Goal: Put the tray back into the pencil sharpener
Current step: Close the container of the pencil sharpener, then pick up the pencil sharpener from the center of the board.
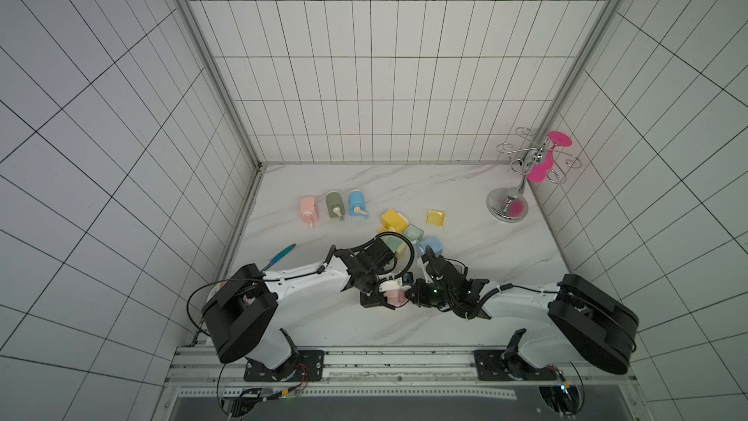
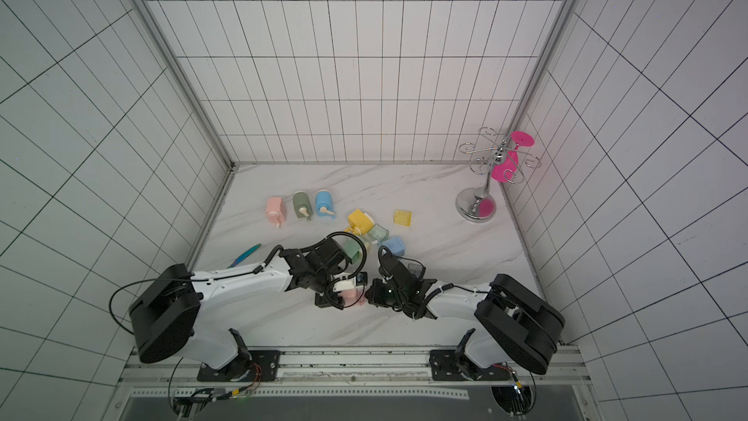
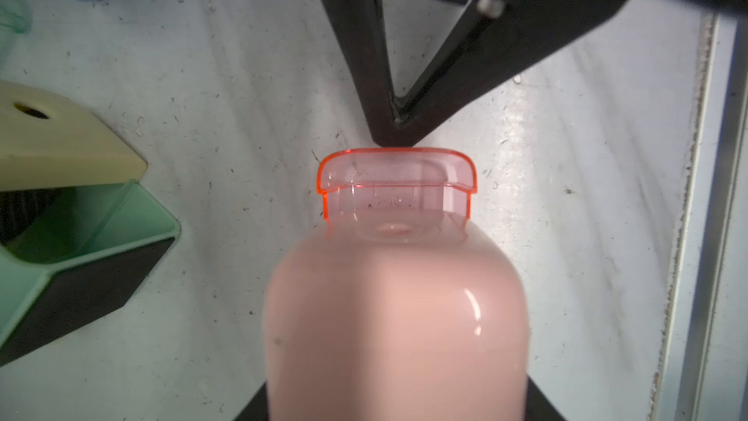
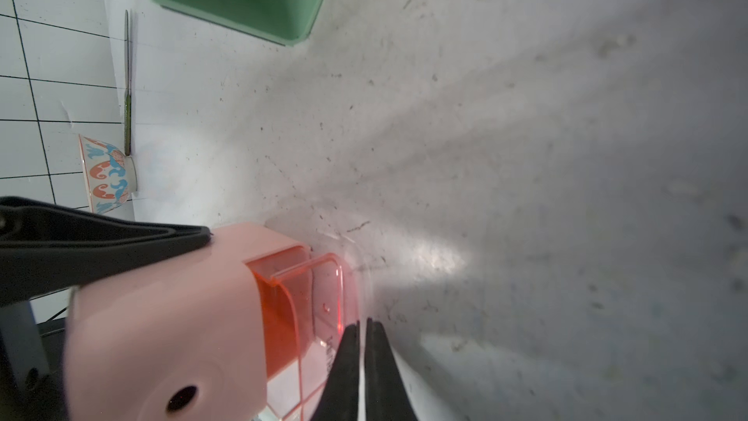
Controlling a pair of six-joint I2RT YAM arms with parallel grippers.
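Right wrist view: the right hand [image 4: 363, 324] is seen shut, its two black fingertips drawn together with only a sliver of gap, and nothing is gripped between them. The tips are laid against the outer face of the translucent orange-pink plastic tray [image 4: 324, 289]. The tray is seated partway in the open end of the pale pink plastic pencil sharpener [image 4: 162, 317], with its front end left protruding.

The left hand [image 1: 383, 294] is closed on the sharpener's body, and one black finger [image 4: 121, 236] is pressed along its side. In the left wrist view the tray [image 3: 396, 180] is shown directly between the sharpener body and the right hand's closed tips, touching them.

In both top views the sharpener is found between the two hands, near the middle of the front edge of the white marbled tabletop [image 1: 404, 330]. Whether it rests on the surface cannot be told. A mint-green and cream plastic sharpener [image 3: 81, 236] lies nearby, apart from the pink one, toward the far edge.
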